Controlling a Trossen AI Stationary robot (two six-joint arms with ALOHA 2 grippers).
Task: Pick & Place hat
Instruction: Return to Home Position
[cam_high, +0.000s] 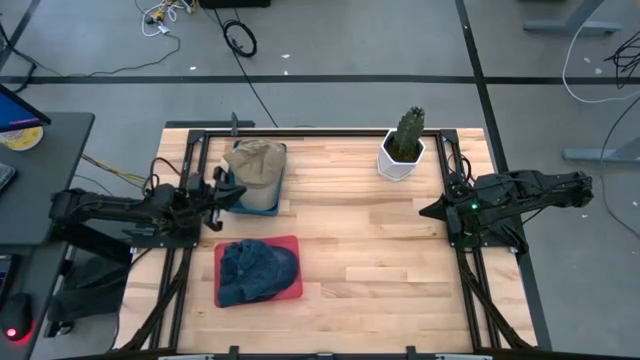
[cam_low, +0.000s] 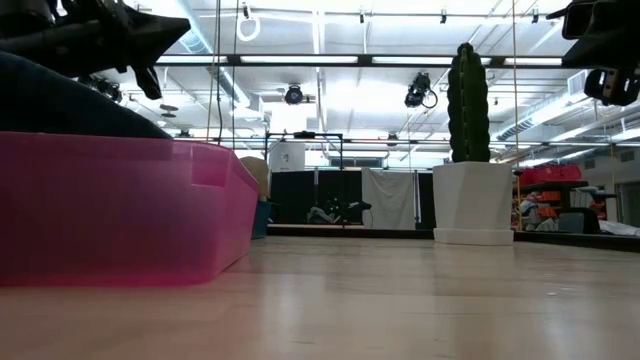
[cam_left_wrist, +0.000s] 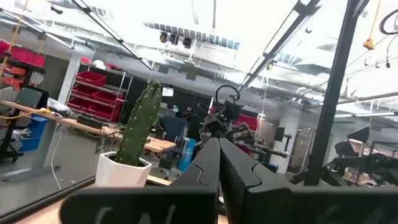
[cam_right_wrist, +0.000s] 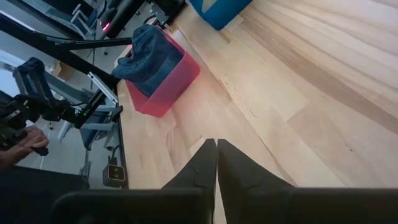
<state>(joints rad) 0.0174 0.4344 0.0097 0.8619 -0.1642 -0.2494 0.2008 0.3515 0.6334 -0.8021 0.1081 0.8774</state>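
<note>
While each waits at its own side of the surface (cam_high: 380, 260), the left claw (cam_high: 232, 192) and right claw (cam_high: 432, 210) are closed tight, holding nothing. Just beside the left claw, the brown cap (cam_high: 255, 163) fills the blue bin (cam_high: 260, 210). Nearer, the blue cap lies in the pink bin (cam_high: 220, 300). Soft and light, I'd judge, best pinched at the brim. The wrist views prove the closure; the high view cannot.
</note>
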